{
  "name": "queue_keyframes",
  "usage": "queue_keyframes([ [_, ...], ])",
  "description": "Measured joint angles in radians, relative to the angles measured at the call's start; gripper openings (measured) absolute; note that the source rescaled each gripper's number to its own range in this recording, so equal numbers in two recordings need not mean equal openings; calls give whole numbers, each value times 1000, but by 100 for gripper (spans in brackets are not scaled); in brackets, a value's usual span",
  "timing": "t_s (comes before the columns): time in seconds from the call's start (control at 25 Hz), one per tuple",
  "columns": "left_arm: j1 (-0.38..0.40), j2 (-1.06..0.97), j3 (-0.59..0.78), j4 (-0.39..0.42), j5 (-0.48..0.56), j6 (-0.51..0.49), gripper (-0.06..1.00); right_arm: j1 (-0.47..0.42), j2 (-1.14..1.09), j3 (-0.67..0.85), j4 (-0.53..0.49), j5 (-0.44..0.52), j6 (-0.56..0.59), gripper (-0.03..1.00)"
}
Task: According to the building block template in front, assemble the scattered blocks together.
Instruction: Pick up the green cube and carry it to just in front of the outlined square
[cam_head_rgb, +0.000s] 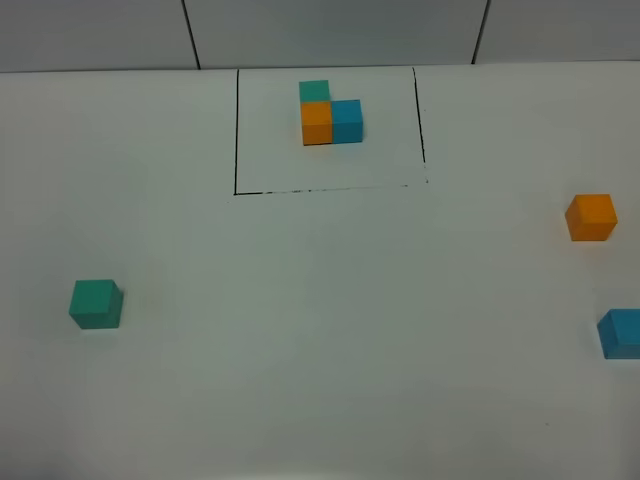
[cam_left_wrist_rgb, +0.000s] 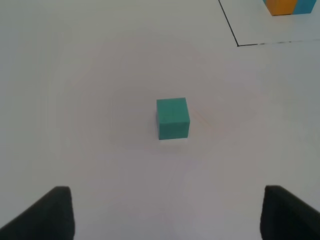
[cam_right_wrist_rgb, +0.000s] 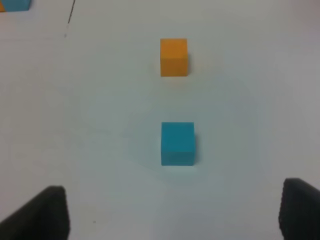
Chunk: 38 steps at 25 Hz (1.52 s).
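The building block template (cam_head_rgb: 330, 113) is an L-shaped trio of teal-green, orange and blue cubes inside a thin black drawn rectangle at the back middle of the table. A loose teal-green cube (cam_head_rgb: 96, 304) sits at the left; the left wrist view shows it (cam_left_wrist_rgb: 173, 118) ahead of my open, empty left gripper (cam_left_wrist_rgb: 167, 215). A loose orange cube (cam_head_rgb: 591, 217) and a loose blue cube (cam_head_rgb: 621, 333) sit at the right edge. In the right wrist view the blue cube (cam_right_wrist_rgb: 177, 143) lies ahead of my open, empty right gripper (cam_right_wrist_rgb: 175, 215), with the orange cube (cam_right_wrist_rgb: 174, 57) beyond it. Neither gripper shows in the high view.
The white table (cam_head_rgb: 330, 320) meets a grey panelled wall (cam_head_rgb: 330, 30) at the back. A corner of the black frame (cam_left_wrist_rgb: 239, 44) and the template's cubes show at the edge of the left wrist view.
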Motion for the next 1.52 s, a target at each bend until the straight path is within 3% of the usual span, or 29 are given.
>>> queue_keyframes([
  [0.52, 0, 8, -1, 1, -3, 0, 69, 0, 0, 0, 0, 0, 0, 72],
  [0.72, 0, 104, -31, 14, -136, 0, 69, 0, 0, 0, 0, 0, 0, 72],
  [1.04, 0, 504, -106, -15, -237, 0, 69, 0, 0, 0, 0, 0, 0, 72],
  [1.52, 1, 1225, -392, -49, -178, -8, 69, 0, 0, 0, 0, 0, 0, 72],
])
